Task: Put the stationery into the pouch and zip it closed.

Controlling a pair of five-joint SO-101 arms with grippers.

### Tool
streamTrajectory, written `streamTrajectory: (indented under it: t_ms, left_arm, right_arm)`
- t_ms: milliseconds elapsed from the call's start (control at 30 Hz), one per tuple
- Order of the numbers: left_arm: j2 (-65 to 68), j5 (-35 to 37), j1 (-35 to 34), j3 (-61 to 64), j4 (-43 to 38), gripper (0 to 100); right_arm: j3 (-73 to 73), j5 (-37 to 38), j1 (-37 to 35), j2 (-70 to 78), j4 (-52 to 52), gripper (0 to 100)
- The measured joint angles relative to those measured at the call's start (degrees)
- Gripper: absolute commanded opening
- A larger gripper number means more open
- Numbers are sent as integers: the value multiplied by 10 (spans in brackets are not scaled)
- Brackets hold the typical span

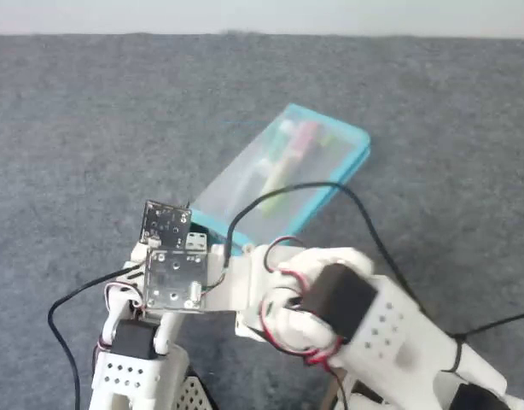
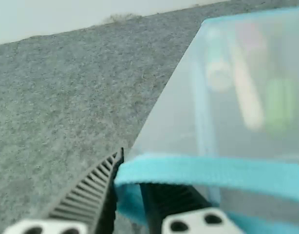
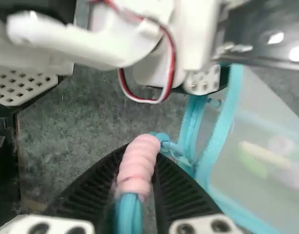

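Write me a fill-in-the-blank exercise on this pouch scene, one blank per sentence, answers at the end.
The stationery lies ____ the pouch. The right gripper has its jaws shut on the ____ zip pull. The left gripper is shut on the pouch's edge, and the pouch is held over a ____ carpet.
Missing words: inside; pink; grey.

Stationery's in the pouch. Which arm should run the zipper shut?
Right. The right gripper has the pink zipper pull between its fingers, so it can likely draw it along. The left gripper clamps the blue edge of the pouch, better as the anchor.
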Motion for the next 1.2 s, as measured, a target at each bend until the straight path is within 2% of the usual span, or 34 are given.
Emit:
streamTrajectory:
  t_ms: [167, 300, 400, 467, 667, 733, 1100, 1200]
  left_arm:
    - [1, 0, 0, 0, 3, 11]
    - [0, 0, 0, -1, 3, 11]
    - [0, 0, 4, -1, 3, 11]
    - [0, 0, 1, -1, 3, 11]
    - [1, 0, 1, 0, 3, 11]
    - [0, 0, -1, 0, 3, 11]
    - [0, 0, 3, 0, 3, 12]
    - [0, 0, 3, 0, 3, 12]
  right_arm:
    - [25, 3, -13, 0, -69, 7]
    - [26, 4, -81, 0, -73, 7]
    - [29, 5, -90, 1, -73, 15]
    - [33, 5, -83, 1, -73, 72]
    - [33, -1, -33, -7, -33, 406]
    - [33, -2, -32, -19, -12, 448]
    - [48, -2, -33, -258, 84, 384]
    - [118, -2, 9, -292, 76, 375]
